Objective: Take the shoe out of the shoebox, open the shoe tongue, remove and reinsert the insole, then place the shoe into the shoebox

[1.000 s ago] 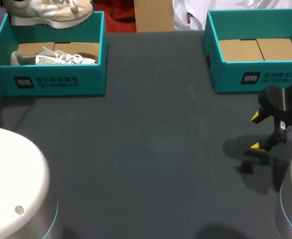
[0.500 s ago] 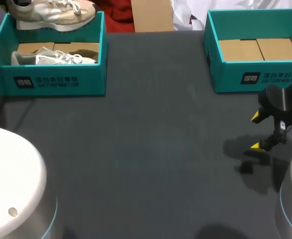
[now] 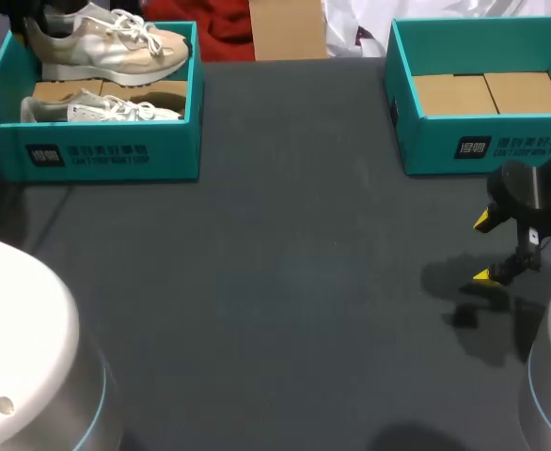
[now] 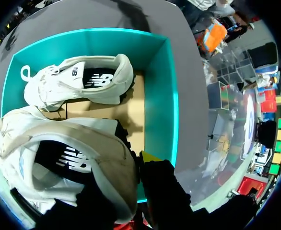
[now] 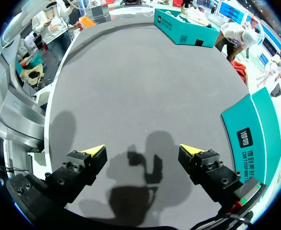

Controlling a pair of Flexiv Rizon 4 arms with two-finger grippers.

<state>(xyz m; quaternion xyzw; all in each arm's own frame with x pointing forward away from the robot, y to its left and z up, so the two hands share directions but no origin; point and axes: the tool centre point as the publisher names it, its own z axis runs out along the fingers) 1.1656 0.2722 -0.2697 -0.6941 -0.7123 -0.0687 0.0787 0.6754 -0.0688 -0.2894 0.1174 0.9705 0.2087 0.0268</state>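
Beige sneaker [image 3: 106, 47], pinched by left fingers [image 4: 150, 156], has descended into teal shoebox [image 3: 106, 160] (placing under way); right fingers [image 5: 93, 151] spread.

Two teal shoeboxes [image 3: 87, 155] [image 3: 487, 148] are counted, two pale shoes [image 3: 106, 52] [image 3: 97, 110], two yellow-tipped grippers [image 4: 139, 163] [image 5: 145, 152], one dark table [image 3: 285, 282].

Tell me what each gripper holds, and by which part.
The left gripper holds the beige shoe by its heel end, above the left shoebox. The right gripper is open, holding nothing.
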